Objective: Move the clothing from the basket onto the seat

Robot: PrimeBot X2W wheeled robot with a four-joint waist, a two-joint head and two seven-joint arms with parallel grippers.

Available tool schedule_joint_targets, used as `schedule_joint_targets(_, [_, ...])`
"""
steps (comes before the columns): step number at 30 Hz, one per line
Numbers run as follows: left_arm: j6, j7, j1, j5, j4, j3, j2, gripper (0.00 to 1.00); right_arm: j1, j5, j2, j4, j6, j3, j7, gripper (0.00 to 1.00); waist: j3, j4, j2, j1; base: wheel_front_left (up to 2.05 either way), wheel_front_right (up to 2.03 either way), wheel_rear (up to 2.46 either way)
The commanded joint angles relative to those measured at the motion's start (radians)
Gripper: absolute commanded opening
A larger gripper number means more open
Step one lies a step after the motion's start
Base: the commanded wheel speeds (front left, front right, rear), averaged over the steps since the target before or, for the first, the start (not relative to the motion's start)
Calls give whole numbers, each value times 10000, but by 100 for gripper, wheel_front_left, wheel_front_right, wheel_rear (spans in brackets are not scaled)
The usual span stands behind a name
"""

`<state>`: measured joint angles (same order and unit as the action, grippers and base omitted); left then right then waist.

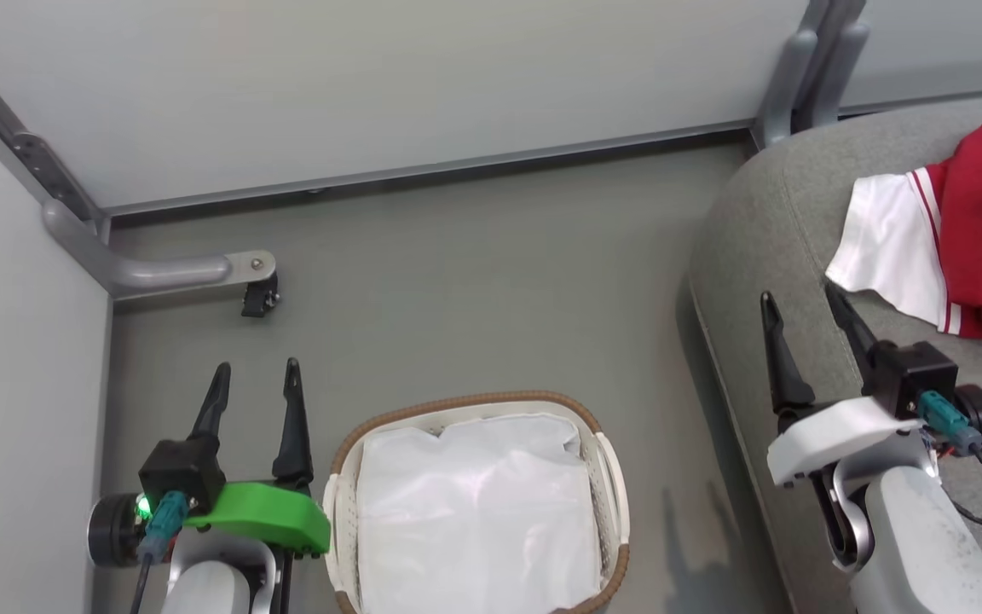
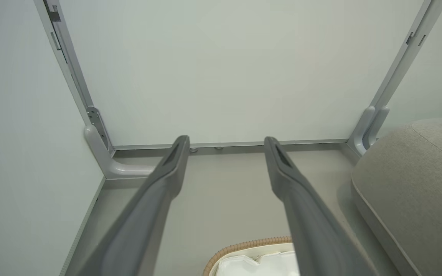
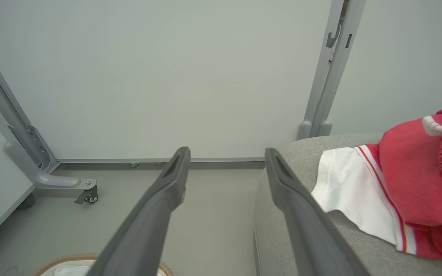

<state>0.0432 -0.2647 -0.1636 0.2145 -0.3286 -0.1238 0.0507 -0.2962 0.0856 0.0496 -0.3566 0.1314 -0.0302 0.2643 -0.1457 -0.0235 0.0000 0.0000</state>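
Left pincer (image 1: 257, 365) and right pincer (image 1: 800, 292) both hang released, nothing in them. Left one's just left of the basket (image 1: 465, 401), right one's to its right, over the seat (image 1: 764, 239) edge. White liner (image 1: 474, 503) sits inside the basket. Red-and-white clothing (image 1: 968, 230) lies on the seat, well right of the basket.

Red clothing (image 1: 981, 222) with a white sleeve lies crumpled on the grey seat (image 1: 755, 247), just past the right fingers' (image 1: 779, 362) tips. The brown-rimmed white basket (image 1: 474, 399) stands upright just right of the left fingers (image 1: 293, 426), holding a white liner (image 1: 474, 512).
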Motion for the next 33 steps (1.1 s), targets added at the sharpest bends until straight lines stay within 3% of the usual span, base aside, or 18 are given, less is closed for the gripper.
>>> schedule_joint_targets(1, [-72, 8, 251, -53, -53, 69, 5, 100, 220, 73, 42, -52, -15, -20, 0, 100, 282, 204, 0, 0, 0, 0, 0])
schedule_joint_targets(11, [216, 8, 1013, 434, -375, 347, 6, 100, 1014, 249, 38, -210, -15, -7, 0, 100, 798, 249, 0, 0, 0, 0, 0])
schedule_joint_targets(12, [196, 0, 926, 403, -401, 328, -6, 0, 934, 190, 0, -192, 0, 9, 0, 0, 768, 232, 0, 0, 0, 0, 0])
schedule_joint_targets(17, [208, 87, 1020, 628, -721, 348, -21, 0, 1113, 420, -73, -522, 0, -54, -111, 0, 799, 240, 0, 0, 0, 0, 0])
schedule_joint_targets(33, [368, 948, 903, 3759, -332, 821, -14, 0, 1321, 3921, -48, -81, -2, -212, -955, 0, 889, 239, 0, 0, 0, 0, 0])
